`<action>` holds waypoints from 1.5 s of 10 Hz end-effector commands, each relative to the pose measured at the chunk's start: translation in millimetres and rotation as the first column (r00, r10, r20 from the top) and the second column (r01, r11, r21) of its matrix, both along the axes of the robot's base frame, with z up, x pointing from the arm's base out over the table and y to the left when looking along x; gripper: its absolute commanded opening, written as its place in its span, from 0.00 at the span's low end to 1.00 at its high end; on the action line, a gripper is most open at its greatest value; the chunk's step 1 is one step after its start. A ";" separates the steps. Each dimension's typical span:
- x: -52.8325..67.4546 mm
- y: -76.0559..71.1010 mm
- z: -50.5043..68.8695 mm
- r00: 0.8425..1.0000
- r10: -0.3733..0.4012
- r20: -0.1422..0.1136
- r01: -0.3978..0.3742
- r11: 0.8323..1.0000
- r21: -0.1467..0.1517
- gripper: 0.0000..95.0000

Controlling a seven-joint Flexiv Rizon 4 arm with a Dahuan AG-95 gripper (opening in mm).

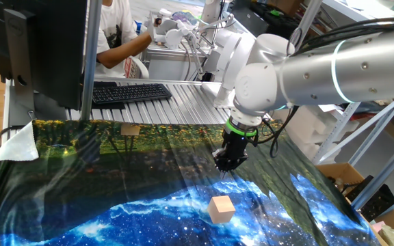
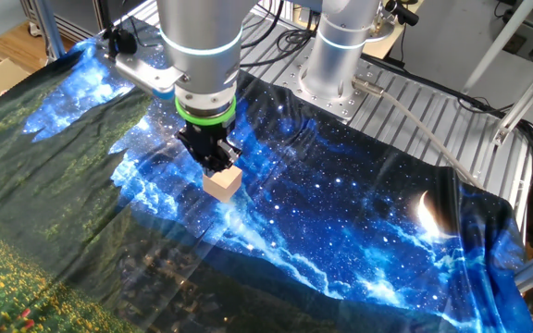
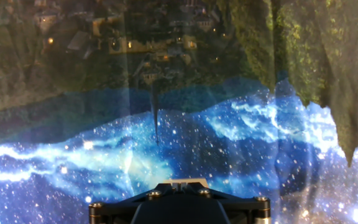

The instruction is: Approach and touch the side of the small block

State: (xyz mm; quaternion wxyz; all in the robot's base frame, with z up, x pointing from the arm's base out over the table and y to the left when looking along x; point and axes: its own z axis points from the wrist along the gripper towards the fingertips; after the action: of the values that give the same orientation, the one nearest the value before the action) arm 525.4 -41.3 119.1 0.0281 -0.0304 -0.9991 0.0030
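The small block (image 1: 221,208) is a plain tan wooden cube standing on the starry blue part of the printed cloth (image 1: 115,205). It also shows in the other fixed view (image 2: 222,182). In the hand view only a thin tan strip of the block (image 3: 184,182) peeks over the black hand body. My gripper (image 1: 224,166) points down, its fingers look closed together and it holds nothing. It hangs a little above the cloth, just beyond the block. A gap shows between them in one fixed view; in the other fixed view my gripper (image 2: 213,163) overlaps the block's far edge.
A flat tan patch (image 1: 130,130) lies at the cloth's far edge. A black keyboard (image 1: 130,91) and a monitor stand behind it, with a person seated there. The arm's base (image 2: 339,65) rises from the ribbed metal table. Cardboard boxes (image 1: 344,178) sit beside the table.
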 end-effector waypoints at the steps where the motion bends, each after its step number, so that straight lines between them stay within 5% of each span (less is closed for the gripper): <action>1: 0.5 -1.5 -1.7 1.000 0.006 0.001 -0.006 1.000 -0.004 0.00; 8: 9.3 -26.9 -9.8 0.999 0.037 0.006 -0.037 0.999 -0.006 0.00; 15: 11.9 -29.1 -9.9 0.999 0.035 0.000 -0.035 0.999 -0.001 0.00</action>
State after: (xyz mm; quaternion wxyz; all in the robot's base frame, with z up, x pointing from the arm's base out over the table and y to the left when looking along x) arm 537.2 -70.4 109.3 0.0261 -0.0137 -0.9996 0.0027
